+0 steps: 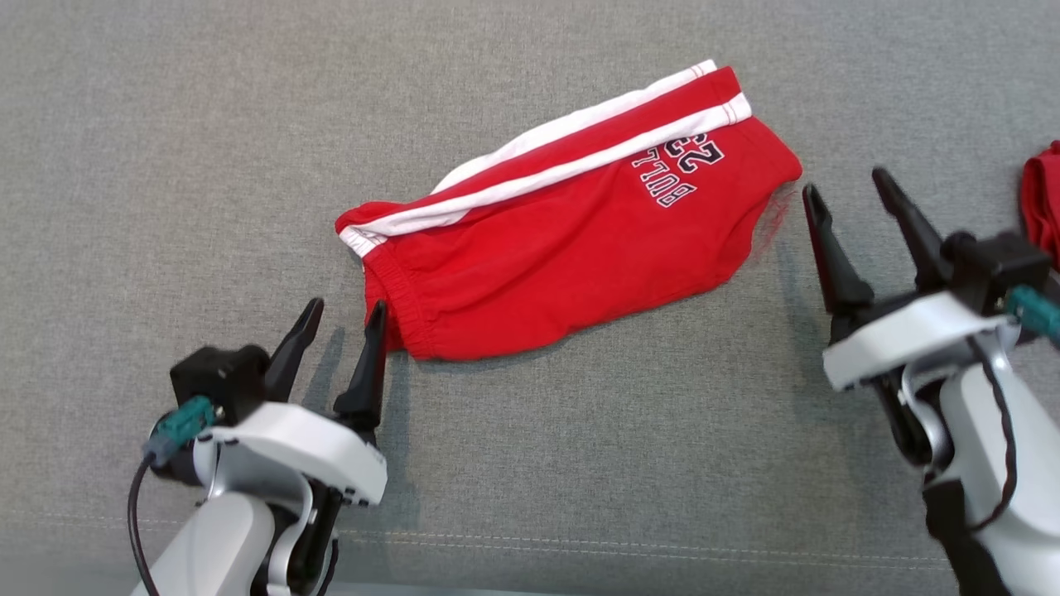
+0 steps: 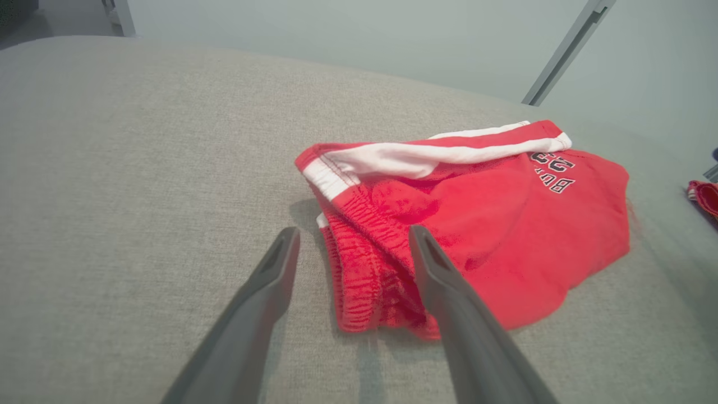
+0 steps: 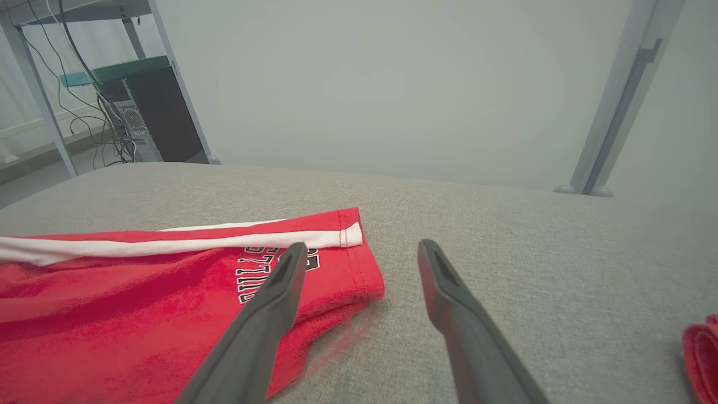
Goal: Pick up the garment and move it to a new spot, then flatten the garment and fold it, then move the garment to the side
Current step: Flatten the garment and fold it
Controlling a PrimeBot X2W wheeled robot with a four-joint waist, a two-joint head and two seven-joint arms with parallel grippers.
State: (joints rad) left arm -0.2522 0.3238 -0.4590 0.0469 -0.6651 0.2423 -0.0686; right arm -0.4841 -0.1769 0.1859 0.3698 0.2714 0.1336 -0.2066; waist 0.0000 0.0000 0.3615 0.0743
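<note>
The garment (image 1: pixel 563 223) is a pair of red shorts with white side stripes and dark lettering, folded in half on a grey fabric surface (image 1: pixel 166 124). Its waistband end (image 2: pixel 359 269) points toward my left gripper (image 1: pixel 342 316), which is open just left of it with nothing between its fingers. My right gripper (image 1: pixel 846 185) is open too, standing just right of the leg-hem end (image 3: pixel 342 269) and holding nothing. In the left wrist view the left gripper (image 2: pixel 353 238) frames the waistband; in the right wrist view the right gripper (image 3: pixel 362 252) sits beside the hem corner.
Another red cloth item (image 1: pixel 1042 199) lies at the far right edge of the surface, also in the right wrist view (image 3: pixel 701 353). A stitched seam (image 1: pixel 580 542) runs along the near edge. Beyond the surface stand a metal rack with cables (image 3: pixel 101 95) and a grey post (image 3: pixel 622 101).
</note>
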